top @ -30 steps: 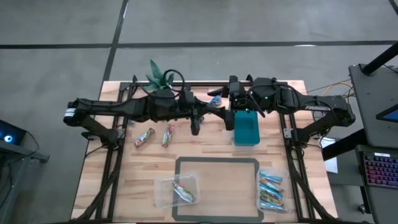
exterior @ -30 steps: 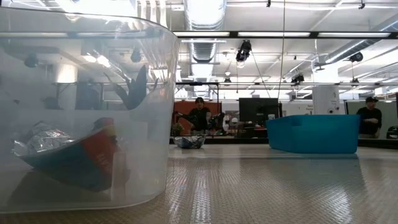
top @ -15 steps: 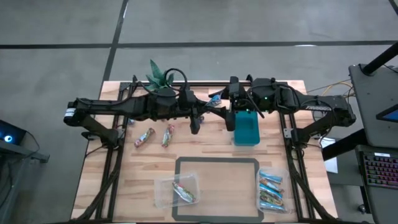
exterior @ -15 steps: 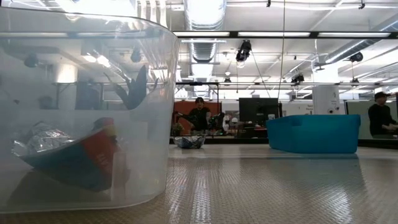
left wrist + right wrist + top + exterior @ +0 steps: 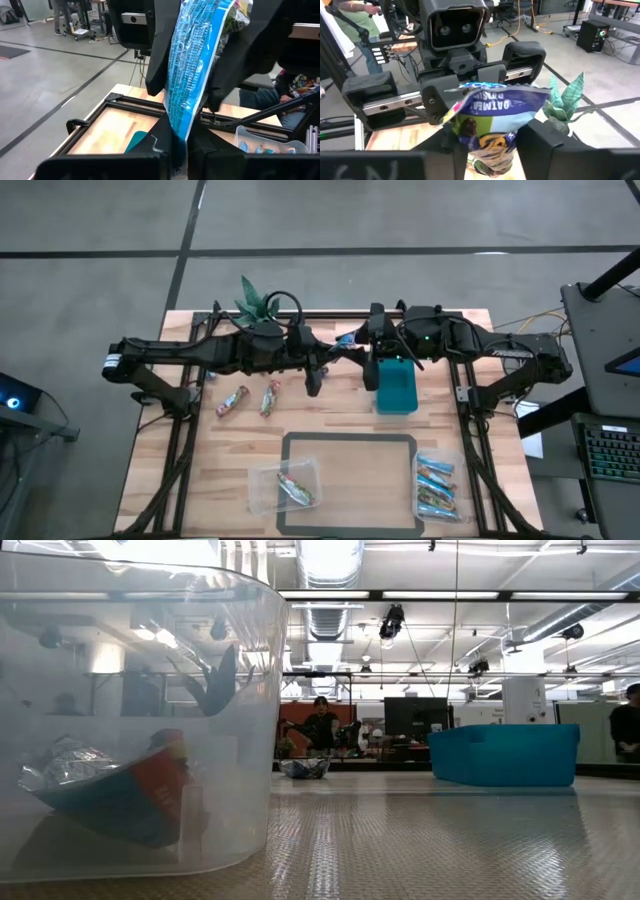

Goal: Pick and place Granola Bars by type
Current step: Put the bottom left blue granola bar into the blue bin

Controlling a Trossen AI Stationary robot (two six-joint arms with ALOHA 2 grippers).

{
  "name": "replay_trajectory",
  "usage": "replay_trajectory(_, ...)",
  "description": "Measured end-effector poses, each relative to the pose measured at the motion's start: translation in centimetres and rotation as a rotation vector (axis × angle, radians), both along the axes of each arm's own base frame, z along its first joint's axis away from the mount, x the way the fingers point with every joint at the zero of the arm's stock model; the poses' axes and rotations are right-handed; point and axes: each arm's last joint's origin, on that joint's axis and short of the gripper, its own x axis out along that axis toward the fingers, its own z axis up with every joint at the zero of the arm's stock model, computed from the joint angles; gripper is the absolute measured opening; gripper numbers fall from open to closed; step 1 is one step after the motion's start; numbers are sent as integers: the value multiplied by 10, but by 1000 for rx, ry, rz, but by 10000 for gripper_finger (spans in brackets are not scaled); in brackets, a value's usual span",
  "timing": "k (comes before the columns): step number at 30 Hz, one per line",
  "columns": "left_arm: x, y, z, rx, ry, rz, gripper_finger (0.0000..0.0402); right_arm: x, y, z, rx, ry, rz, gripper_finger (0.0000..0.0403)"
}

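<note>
The step in hand is a handover of one blue granola bar [image 5: 192,65] between the two arms, above the rear middle of the table [image 5: 340,420].

The left gripper [image 5: 179,142] is clamped tight on one end of the bar, which stands out ahead of its fingers. The right gripper [image 5: 492,145] faces it; its fingers bracket the opposite end of the wrapper and appear to be closing. Whether they already pinch firmly cannot be told.

Procedure, as judged:
- Keep the left gripper closed until the right fingers seat fully on the wrapper.
- Grip the crimped end squarely; foil is likely to slip.
- Release the left side only afterwards, then withdraw straight back.

The teal bin [image 5: 396,390] lies just below the right gripper.
</note>
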Motion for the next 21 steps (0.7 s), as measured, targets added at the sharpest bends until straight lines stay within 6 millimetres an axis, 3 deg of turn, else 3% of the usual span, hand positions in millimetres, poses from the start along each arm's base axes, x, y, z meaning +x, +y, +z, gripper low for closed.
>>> replay_trajectory(9, -1, 1, -2, -55, 15, 19, 55, -1, 0, 0, -52, 18, 12, 38)
replay_trajectory(21, -35, 5, 14, -34, 47, 32, 139, -15, -12, 14, -62, 113, -126, 25)
